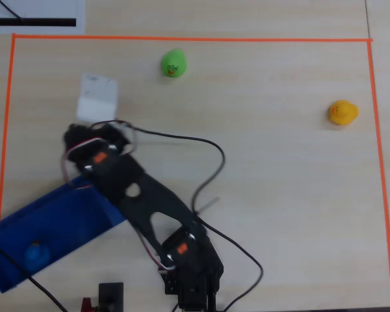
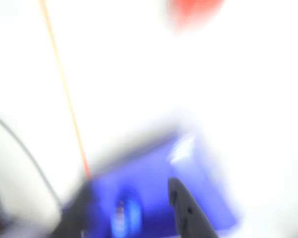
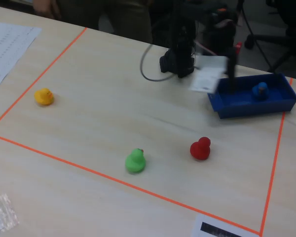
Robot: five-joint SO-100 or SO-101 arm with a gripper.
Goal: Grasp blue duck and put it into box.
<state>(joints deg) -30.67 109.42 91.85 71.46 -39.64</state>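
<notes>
Blurred in every view, the claw (image 2: 181,208) showed only as two dark fingers rising from the bottom edge of the wrist view, so I could not tell whether it was open or closed. Nothing could be seen between its fingers. In the fixed view the claw (image 3: 230,74) hung as a dark smear over the near end of the box (image 3: 237,106), beside a white block on the arm.

The blue duck (image 1: 36,253) lay inside the box (image 1: 84,218) in the overhead view, near the end closest to the lower left corner of the picture. In the fixed view the blue duck (image 3: 259,91) sat upright toward the far right end of the tray, apart from the claw. The wrist view showed it as a soft blue blob (image 2: 123,215) on the box floor (image 2: 154,173), to the left of the right-hand dark finger.

The box rested on the worktop (image 1: 279,195), across the left side of an orange tape outline (image 1: 182,39) in the overhead view.

Three other ducks stood on the worktop, well apart from each other. A green duck (image 3: 135,161) and a red duck (image 3: 200,148) sat near the front tape line in the fixed view, the red one nearer to the box. A yellow duck (image 3: 43,97) stood far off on the left. The overhead view showed the green duck (image 1: 173,64) and the yellow duck (image 1: 342,112) but not the red one.
</notes>
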